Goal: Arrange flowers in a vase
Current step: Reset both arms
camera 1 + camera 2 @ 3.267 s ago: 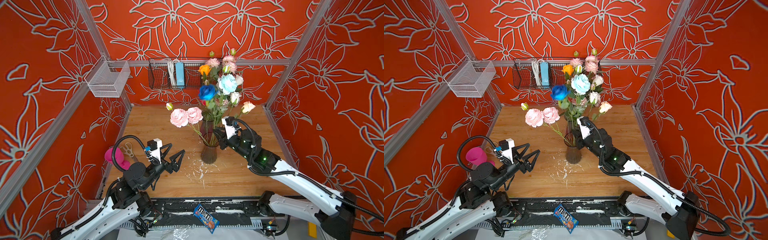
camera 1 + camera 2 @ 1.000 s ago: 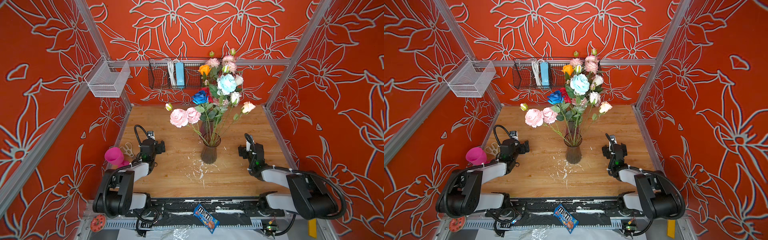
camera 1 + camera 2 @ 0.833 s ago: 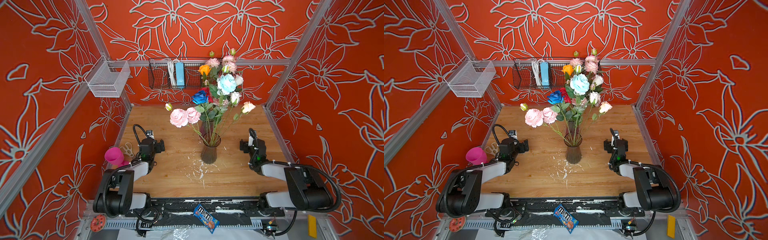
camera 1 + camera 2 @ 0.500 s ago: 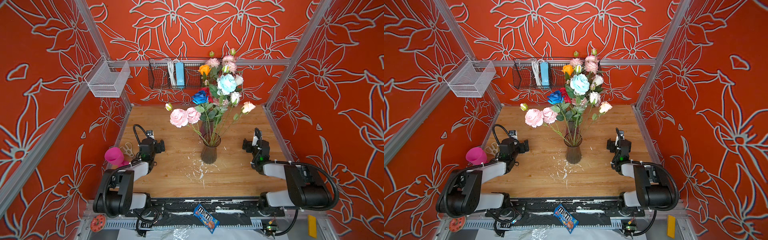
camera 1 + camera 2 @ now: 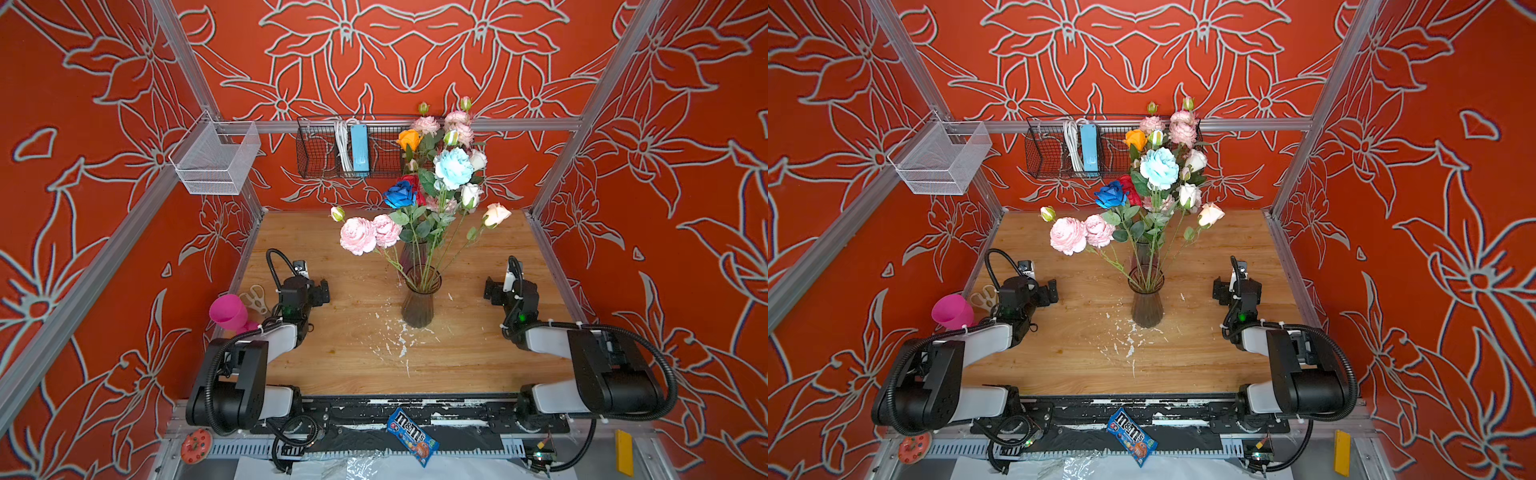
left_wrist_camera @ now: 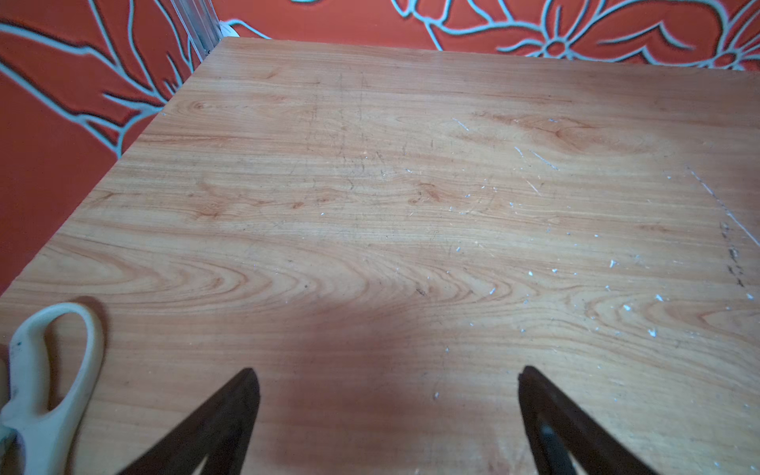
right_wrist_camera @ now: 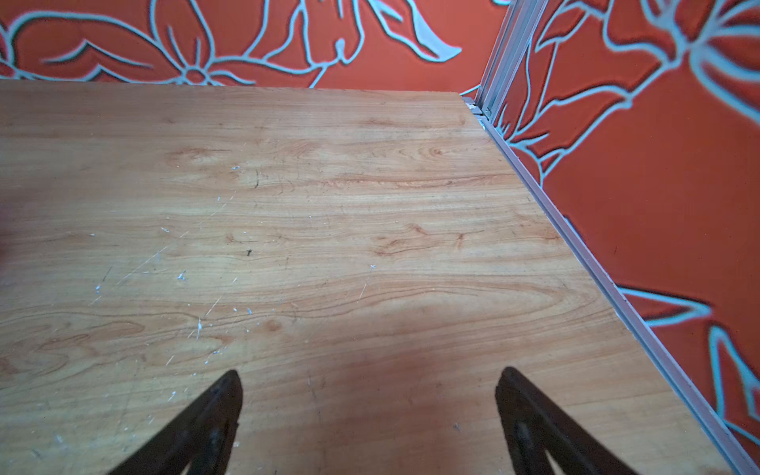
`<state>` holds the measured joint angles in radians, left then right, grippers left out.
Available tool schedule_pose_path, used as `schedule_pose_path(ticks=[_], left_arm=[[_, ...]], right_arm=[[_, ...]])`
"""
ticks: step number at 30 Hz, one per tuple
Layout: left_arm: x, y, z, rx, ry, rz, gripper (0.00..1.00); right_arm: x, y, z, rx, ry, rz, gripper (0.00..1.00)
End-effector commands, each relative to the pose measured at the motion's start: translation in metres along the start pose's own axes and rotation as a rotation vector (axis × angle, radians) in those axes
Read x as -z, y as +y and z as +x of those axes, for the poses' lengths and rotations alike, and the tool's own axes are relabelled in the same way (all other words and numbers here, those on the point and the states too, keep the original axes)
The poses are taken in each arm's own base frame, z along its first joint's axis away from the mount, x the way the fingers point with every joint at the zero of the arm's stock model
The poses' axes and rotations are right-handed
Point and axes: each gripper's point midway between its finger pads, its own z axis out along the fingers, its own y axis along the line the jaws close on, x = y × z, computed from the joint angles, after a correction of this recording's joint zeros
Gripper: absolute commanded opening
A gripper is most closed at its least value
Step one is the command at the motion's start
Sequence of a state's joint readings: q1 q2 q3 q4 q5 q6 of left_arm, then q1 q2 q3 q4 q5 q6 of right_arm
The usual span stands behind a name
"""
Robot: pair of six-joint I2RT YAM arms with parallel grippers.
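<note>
Glass, dark-tinted: the vase (image 5: 419,305) stands upright near the middle of the wooden table (image 5: 353,365), as both top views show. Only some of the flowers (image 5: 1158,168) are in it, with the stems gathered at the mouth and the heads fanned out above.

- Two pink blooms (image 5: 368,235) lean out low toward the left arm's side.
- A blue rose (image 5: 399,195) sits above them, with a red one just behind it.
- A pale blue bloom (image 5: 452,168) is high in the centre.
- An orange rose (image 5: 409,139) and pink heads are at the top, in front of the wire basket (image 5: 320,145) on the back wall.
- A cream rose (image 5: 495,214) leans toward the right arm's side.

White flecks (image 5: 399,340) are scattered on the wood around the vase base.

Left gripper (image 6: 386,374): the jaws are spread wide with only bare wood between them, and it holds nothing. It sits low over the table, well apart from the vase. Scissors (image 6: 45,362) lie just beside it, and a pink cup (image 5: 228,311) stands past them at the table edge.

Right gripper (image 7: 368,374): the jaws are likewise spread wide and hold nothing. It sits low over the table on the opposite side of the vase, well apart from it and near the side wall.

Both arms are folded back toward the base rail, where a candy packet (image 5: 411,436) lies.
</note>
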<state>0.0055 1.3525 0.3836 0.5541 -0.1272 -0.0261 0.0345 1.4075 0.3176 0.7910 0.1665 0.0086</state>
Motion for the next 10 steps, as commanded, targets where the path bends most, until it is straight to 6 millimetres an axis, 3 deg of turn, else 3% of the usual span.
schedule_pose_path(ticks=[1,10], left_arm=[[-0.0006,-0.0015,0.0012,0.005,0.008,0.011,0.97],[-0.0004,-0.0044,0.0008,0.000,0.008,0.030,0.97]], right_arm=[[0.0012,0.0033,-0.0010,-0.001,-0.013,-0.009,0.97],[0.0005,0.0080,-0.0020,0.017,-0.008,-0.016,0.97]])
